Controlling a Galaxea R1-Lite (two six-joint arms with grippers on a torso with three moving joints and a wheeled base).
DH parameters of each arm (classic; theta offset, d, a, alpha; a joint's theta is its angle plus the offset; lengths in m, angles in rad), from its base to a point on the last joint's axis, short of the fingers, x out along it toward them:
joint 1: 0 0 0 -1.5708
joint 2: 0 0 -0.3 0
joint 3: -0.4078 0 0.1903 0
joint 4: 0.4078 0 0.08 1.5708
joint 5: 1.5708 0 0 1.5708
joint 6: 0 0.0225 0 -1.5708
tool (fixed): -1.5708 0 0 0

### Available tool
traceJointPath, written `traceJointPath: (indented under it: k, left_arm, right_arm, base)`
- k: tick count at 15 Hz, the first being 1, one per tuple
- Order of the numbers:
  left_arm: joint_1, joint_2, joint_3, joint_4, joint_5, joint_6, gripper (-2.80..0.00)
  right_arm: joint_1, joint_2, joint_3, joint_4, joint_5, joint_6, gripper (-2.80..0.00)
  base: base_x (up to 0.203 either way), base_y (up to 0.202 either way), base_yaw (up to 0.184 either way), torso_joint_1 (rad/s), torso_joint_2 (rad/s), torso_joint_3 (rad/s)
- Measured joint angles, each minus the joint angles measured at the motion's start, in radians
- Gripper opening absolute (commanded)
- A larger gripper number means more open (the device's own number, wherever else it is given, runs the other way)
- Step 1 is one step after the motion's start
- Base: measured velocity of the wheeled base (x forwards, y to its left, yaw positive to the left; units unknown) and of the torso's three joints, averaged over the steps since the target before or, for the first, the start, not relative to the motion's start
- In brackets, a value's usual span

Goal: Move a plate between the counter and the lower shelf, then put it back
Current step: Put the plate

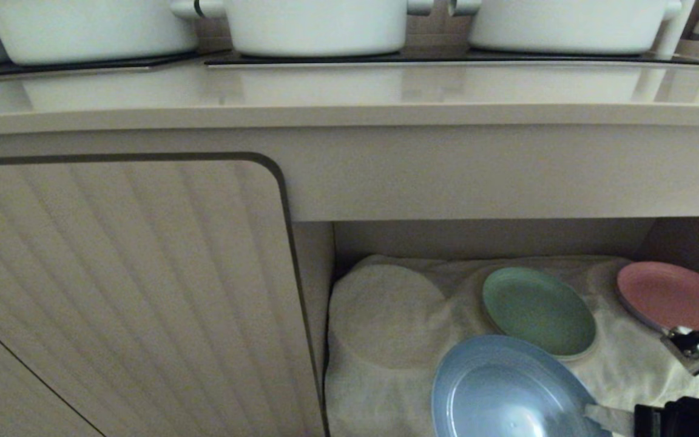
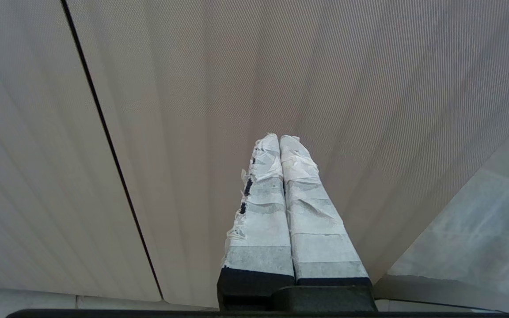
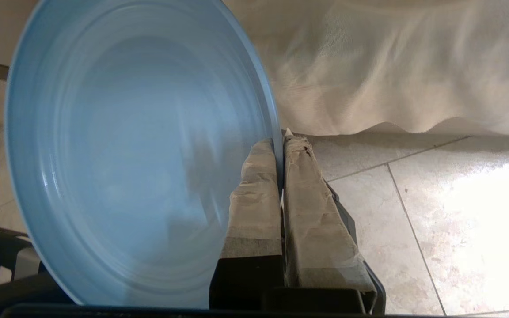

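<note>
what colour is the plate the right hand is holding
Light blue plate, clearest in the right wrist view.

The blue plate (image 1: pixel 507 394) is getting cut off at the frame's bottom edge right by the right gripper (image 3: pixel 279 140), whose body is mostly out of shot. The pink plate (image 1: pixel 677 297) is slipping behind that arm.

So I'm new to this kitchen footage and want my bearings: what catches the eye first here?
The light-blue plate stands out first, pinched by its rim in the right gripper at the front of the lower shelf. Behind it, a green plate and a pink plate lie on the shelf's white cloth. Up on the counter, white pots line the back edge.
</note>
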Motion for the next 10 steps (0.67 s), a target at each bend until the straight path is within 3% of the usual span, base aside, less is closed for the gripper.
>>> traceJointPath:
  k: [10]
  left_arm:
    - [0.000, 0.000, 0.000, 0.000, 0.000, 0.000, -2.80]
  right_arm:
    - [0.000, -0.164, 0.057, 0.111, -0.001, 0.002, -2.80]
  base:
    - [0.000, 0.000, 0.000, 0.000, 0.00, 0.000]
